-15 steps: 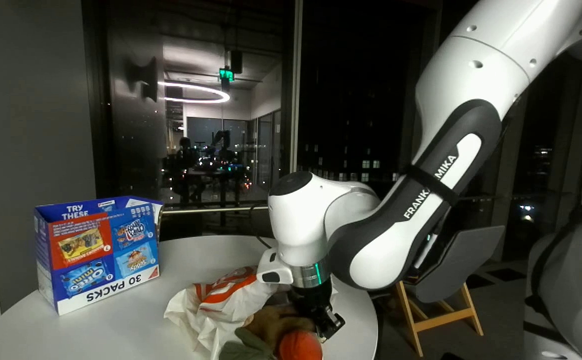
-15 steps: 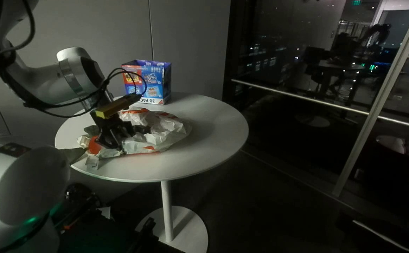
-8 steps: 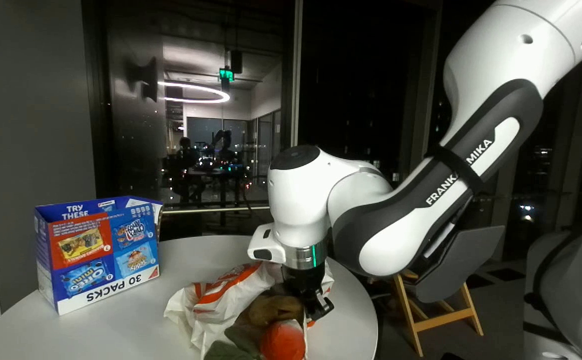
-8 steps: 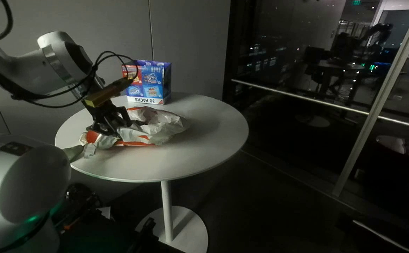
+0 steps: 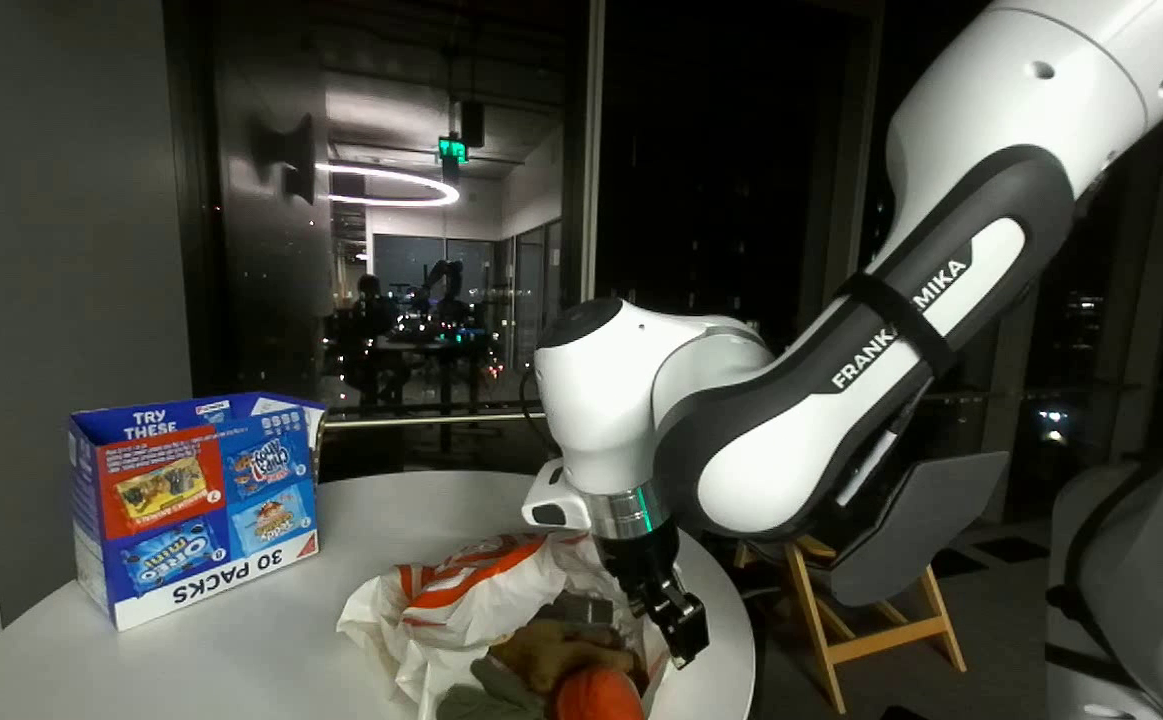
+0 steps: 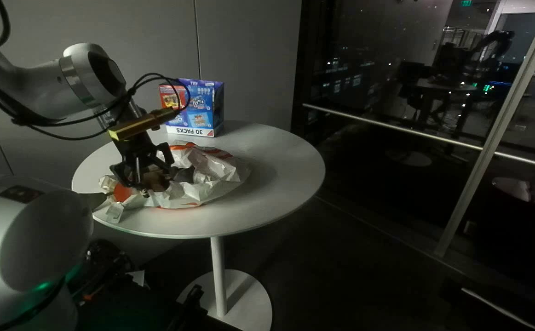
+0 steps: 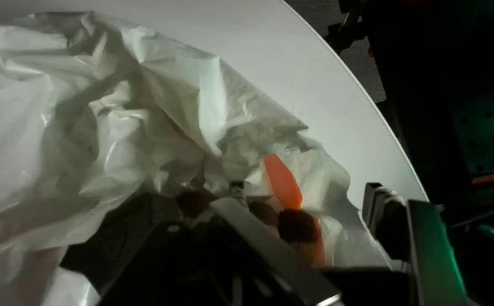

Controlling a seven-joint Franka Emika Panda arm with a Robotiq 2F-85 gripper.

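My gripper [image 7: 308, 191] is open above a crumpled white plastic bag [image 7: 115, 127] with orange print, its fingers [image 7: 263, 242] spread wide on either side of the bag's near edge. Nothing is clamped between them. In an exterior view the gripper [image 6: 158, 183] hangs low over the bag's mouth. Inside the bag lie a brown soft-looking item [image 5: 561, 650], an orange rounded item [image 5: 596, 695] and a grey-green item [image 5: 496, 690]. In the wrist view dark brown shapes [image 7: 297, 225] show between the fingers; whether a finger touches the bag I cannot tell.
A blue snack box [image 5: 201, 510] printed "30 PACKS" stands on the round white table [image 5: 221, 660], behind the bag. Beyond the table's edge are a grey chair [image 5: 916, 530] with wooden legs and a dark window. Black cables [image 6: 65, 135] loop along the arm.
The gripper rose and pulled the bag's edge up, closed on it. Now its fingers have parted, the bag's edge has dropped back, and more of the contents shows.
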